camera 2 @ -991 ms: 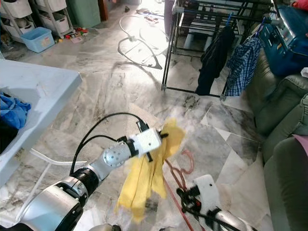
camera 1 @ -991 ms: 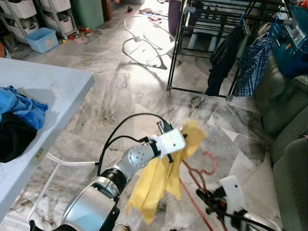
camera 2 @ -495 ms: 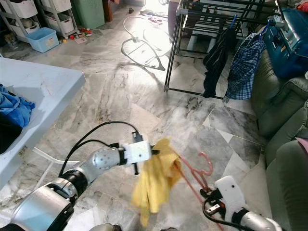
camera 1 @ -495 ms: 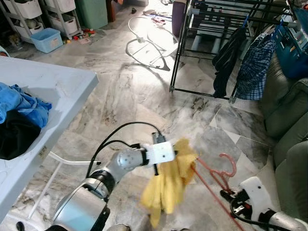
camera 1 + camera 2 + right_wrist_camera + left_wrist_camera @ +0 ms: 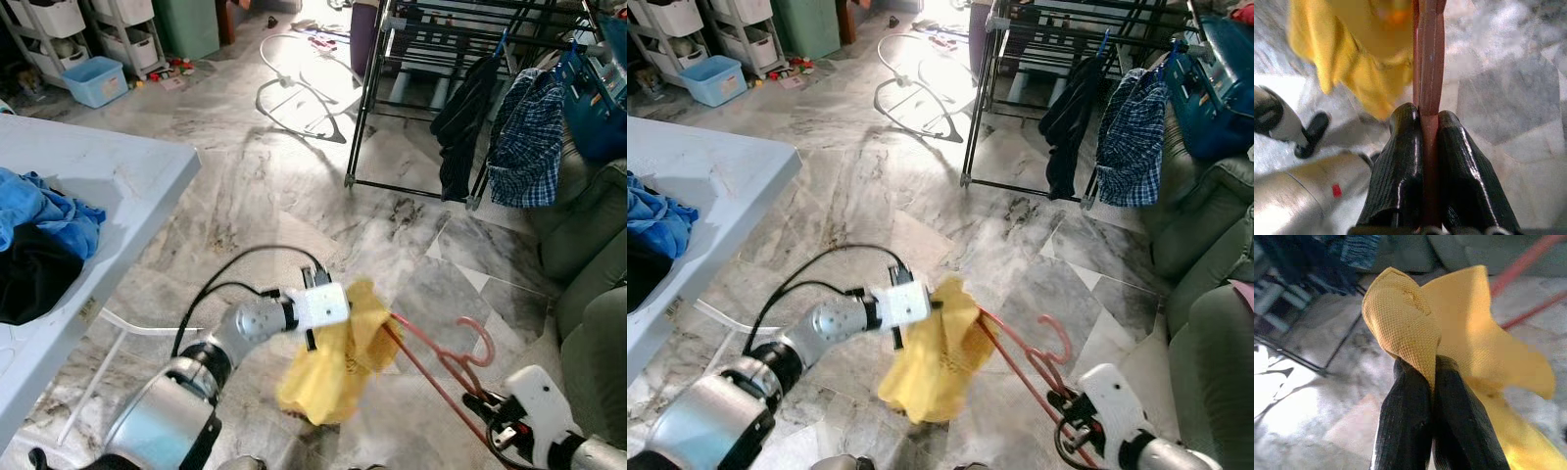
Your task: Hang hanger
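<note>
The right claw (image 5: 1422, 129) pinches the thin, stiff, light hanger (image 5: 436, 354) low over the floor, while the left claw (image 5: 1425, 382) squeezes the soft, floppy yellow cloth (image 5: 338, 357) draped on it.

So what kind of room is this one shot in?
Probably a lived-in home room used for laundry: a drying rack hung with clothes, a green sofa, marble floor tiles, and storage shelves.

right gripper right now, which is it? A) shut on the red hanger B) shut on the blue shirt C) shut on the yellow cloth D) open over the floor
A: in the right wrist view the right gripper has both black fingers pressed against the red hanger, while the left gripper pinches the yellow cloth.
</note>
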Robot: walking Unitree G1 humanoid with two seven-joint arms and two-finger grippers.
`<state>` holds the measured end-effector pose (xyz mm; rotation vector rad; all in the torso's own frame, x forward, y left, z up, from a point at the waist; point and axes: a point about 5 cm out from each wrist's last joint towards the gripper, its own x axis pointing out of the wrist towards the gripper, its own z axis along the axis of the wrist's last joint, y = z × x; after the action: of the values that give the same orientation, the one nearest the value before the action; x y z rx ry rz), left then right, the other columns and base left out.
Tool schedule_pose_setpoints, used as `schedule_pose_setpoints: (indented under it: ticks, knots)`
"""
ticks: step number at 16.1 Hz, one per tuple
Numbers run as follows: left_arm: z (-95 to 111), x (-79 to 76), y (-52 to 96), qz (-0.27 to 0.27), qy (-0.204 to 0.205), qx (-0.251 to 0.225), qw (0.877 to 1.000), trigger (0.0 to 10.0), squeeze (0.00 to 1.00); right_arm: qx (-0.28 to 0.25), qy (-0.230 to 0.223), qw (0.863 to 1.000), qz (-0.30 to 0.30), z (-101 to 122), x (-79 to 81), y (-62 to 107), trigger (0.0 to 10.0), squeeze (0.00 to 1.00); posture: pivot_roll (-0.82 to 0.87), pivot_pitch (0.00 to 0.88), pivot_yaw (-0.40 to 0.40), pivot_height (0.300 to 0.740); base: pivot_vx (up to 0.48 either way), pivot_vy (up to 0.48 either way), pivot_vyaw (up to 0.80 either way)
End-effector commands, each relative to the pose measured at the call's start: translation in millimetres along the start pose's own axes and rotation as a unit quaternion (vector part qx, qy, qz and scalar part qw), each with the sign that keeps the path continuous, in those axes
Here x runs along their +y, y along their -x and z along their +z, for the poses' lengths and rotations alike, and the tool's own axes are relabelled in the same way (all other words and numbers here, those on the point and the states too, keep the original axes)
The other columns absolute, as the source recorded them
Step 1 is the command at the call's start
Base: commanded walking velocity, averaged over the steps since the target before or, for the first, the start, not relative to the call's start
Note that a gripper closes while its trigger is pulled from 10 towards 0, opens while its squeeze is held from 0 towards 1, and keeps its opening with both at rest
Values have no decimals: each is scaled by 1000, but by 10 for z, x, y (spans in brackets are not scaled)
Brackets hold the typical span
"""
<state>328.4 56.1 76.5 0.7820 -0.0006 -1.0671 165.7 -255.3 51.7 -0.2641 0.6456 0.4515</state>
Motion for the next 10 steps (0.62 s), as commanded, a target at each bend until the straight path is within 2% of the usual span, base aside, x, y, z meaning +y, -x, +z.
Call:
schedule_pose_setpoints:
  ticks: [1, 2, 3, 5, 6, 8, 9, 10]
  knots:
    - [113, 141, -28, 25, -4, -20, 999, 10000, 0, 45, -8, 997, -58, -161, -167, 47, 10000, 0, -100, 104, -28, 740, 0, 0, 0]
    - [173, 221, -36, 40, 4, -32, 999, 10000, 0, 58, -35, 992, -104, -252, -255, 45, 10000, 0, -99, 104, -29, 740, 0, 0, 0]
    - [211, 269, -41, 47, 10, -41, 998, 10000, 0, 58, -59, 992, -93, -299, -200, 37, 10000, 0, -96, 106, -29, 740, 0, 0, 0]
    - [251, 303, -46, 54, 12, -51, 997, 10000, 0, 64, -59, 995, -48, -325, -43, 31, 10000, 0, -97, 108, -30, 740, 0, 0, 0]
    - [324, 338, -66, 60, 24, -73, 995, 10000, 0, 92, -49, 994, -46, -422, -7, 17, 10000, 0, -96, 111, -29, 740, 0, 0, 0]
    - [371, 351, -84, 62, 28, -84, 994, 10000, 0, 104, -66, 992, -7, -495, 102, 8, 10000, 0, -93, 112, -28, 740, 0, 0, 0]
    - [395, 350, -95, 64, 32, -91, 993, 10000, 0, 80, -56, 994, 52, -428, 268, 9, 10000, 0, -94, 114, -28, 740, 0, 0, 0]
    - [405, 333, -104, 60, 34, -95, 993, 10000, 0, 25, -73, 994, 81, -258, 361, 5, 10000, 0, -94, 115, -28, 740, 0, 0, 0]
